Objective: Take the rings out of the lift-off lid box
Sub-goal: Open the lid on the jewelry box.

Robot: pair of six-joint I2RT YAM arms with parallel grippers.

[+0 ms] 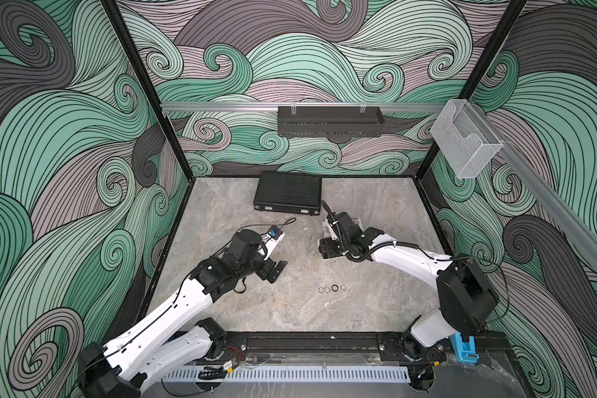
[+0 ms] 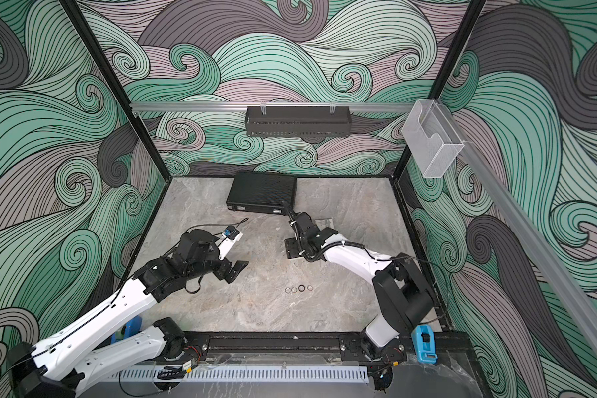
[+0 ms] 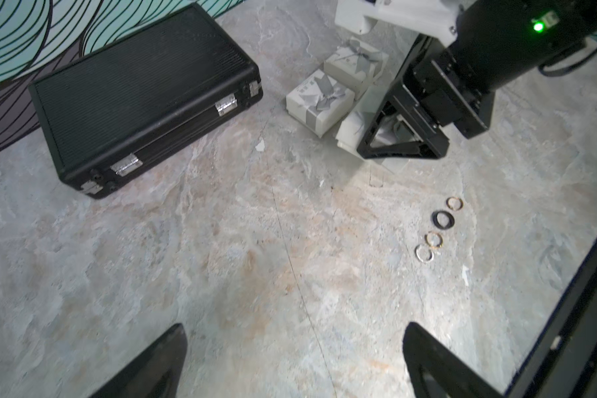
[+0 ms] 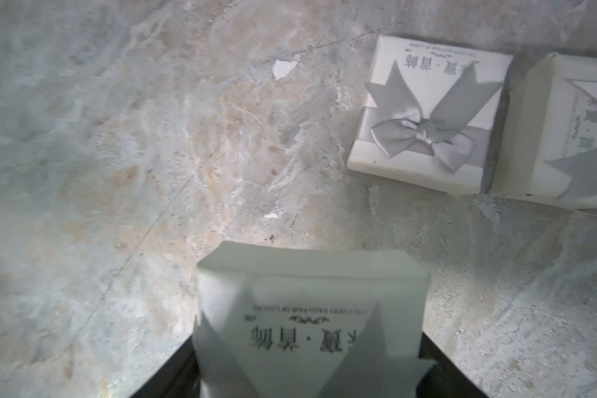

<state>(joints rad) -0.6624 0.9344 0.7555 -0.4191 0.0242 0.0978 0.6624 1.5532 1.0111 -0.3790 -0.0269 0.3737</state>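
Note:
Several rings lie in a short row on the stone table, one black ring among pale ones. My right gripper is shut on a white lift-off lid box with a grey ribbon and printed top; the box fills the gap between the jaws. In the left wrist view that box shows behind the right gripper's fingers. Whether it holds rings is hidden. My left gripper hangs open over bare table, left of the rings, in both top views.
Two more white boxes with grey bows stand close together beside the held one. A closed black case lies at the back of the table. A black shelf and a clear bin hang on the walls.

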